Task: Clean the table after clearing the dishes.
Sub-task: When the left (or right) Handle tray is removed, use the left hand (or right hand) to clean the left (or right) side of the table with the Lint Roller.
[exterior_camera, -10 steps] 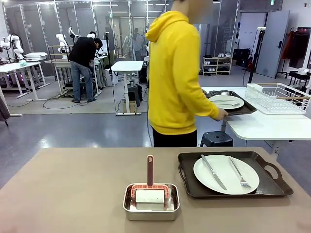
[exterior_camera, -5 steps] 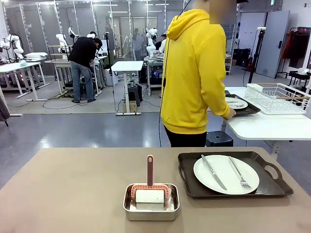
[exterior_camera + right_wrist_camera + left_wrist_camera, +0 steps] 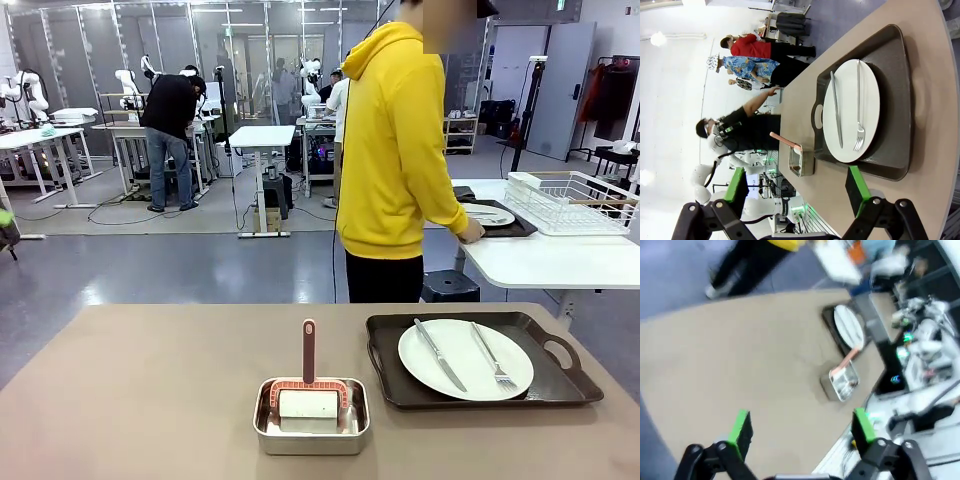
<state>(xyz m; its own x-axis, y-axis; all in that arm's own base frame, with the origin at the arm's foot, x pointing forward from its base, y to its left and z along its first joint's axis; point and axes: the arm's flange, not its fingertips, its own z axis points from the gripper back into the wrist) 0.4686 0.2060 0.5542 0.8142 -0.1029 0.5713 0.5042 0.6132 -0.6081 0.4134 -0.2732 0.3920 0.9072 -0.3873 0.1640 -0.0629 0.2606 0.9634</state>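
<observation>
Vs 1 s ago the person [image 3: 400,150] shifted right, tray [image 3: 518,229] now further onto white bench [image 3: 540,262], 2 o'clock. Wide open, empty: left gripper [image 3: 802,422], right gripper [image 3: 796,182].

A glossy grey floor [image 3: 150,270] spans mid-frame. Glass partitions [image 3: 100,40] line the upper left; a grey door [image 3: 560,90] stands upper right.

Two dark trays [image 3: 385,375] [image 3: 522,229] are counted, each with one white plate [image 3: 465,380] [image 3: 490,214]. One knife [image 3: 440,355] and one fork [image 3: 492,356] are seen on the near plate, besides one steel pan [image 3: 310,440] and one pink-handled roller [image 3: 309,352].
</observation>
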